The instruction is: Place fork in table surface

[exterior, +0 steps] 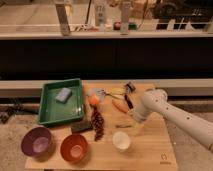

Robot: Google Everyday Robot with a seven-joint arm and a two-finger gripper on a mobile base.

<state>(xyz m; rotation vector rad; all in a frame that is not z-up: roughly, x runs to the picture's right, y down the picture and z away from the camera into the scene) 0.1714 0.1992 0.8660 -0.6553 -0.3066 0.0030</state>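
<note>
The table surface is a light-wood top with a small dark logo mark at its near right corner. The fork is a thin grey sliver lying flat on the wood, just above the white cup. My white arm reaches in from the right. Its gripper hangs low over the table, right beside the fork's right end. Whether it touches the fork is not visible.
A green tray holding a blue sponge is at the back left. A purple bowl and an orange bowl stand at the front left. A carrot, an orange ball, a black-handled utensil and dried chillies lie mid-table.
</note>
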